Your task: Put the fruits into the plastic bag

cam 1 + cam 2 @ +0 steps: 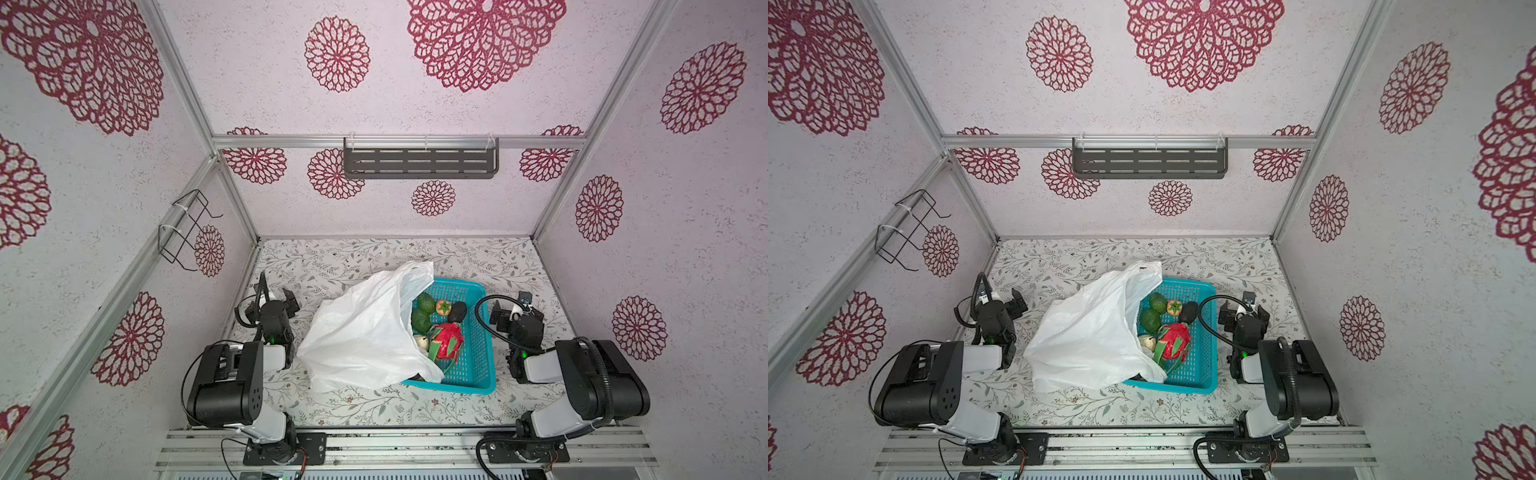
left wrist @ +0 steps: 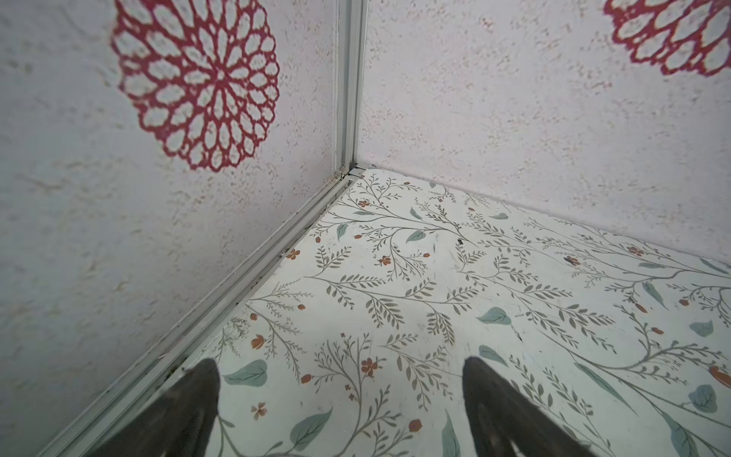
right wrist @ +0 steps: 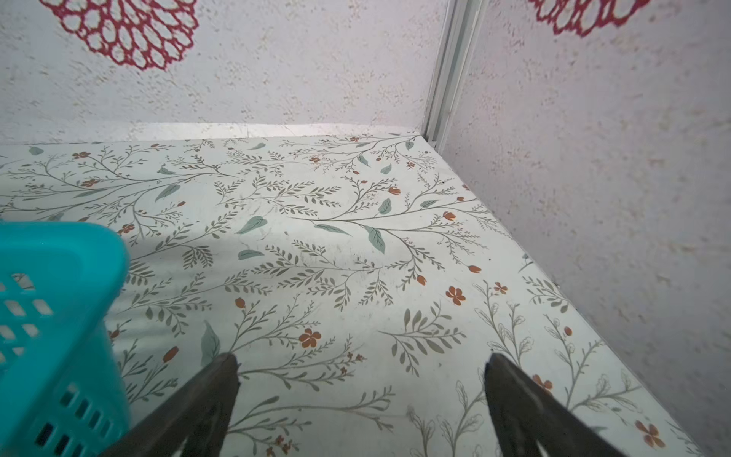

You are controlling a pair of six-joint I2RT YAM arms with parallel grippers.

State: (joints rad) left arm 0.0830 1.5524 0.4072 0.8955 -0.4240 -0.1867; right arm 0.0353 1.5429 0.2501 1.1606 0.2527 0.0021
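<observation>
The white crinkly plastic bag (image 1: pixel 365 328) (image 1: pixel 1092 328) lies slumped mid-table, draped over the left part of a teal basket (image 1: pixel 478 365). The fruits sit in the basket: two dark green avocados (image 1: pixel 426 302) (image 1: pixel 420 321), a red-orange one (image 1: pixel 443 307), a black one (image 1: pixel 458 311), a red dragon fruit (image 1: pixel 449 337) and a pale one (image 1: pixel 422 343), partly under the bag's edge. My left gripper (image 1: pixel 271 301) (image 2: pixel 339 362) hovers open left of the bag, holding nothing. Just right of the basket, my right gripper (image 1: pixel 516 309) (image 3: pixel 362 356) is also open and empty.
The floral table (image 1: pixel 374 407) is closed in by patterned walls on three sides. A grey slotted shelf (image 1: pixel 420 160) hangs on the back wall and a black wire rack (image 1: pixel 187 228) on the left wall. The basket's corner (image 3: pixel 59 257) shows in the right wrist view.
</observation>
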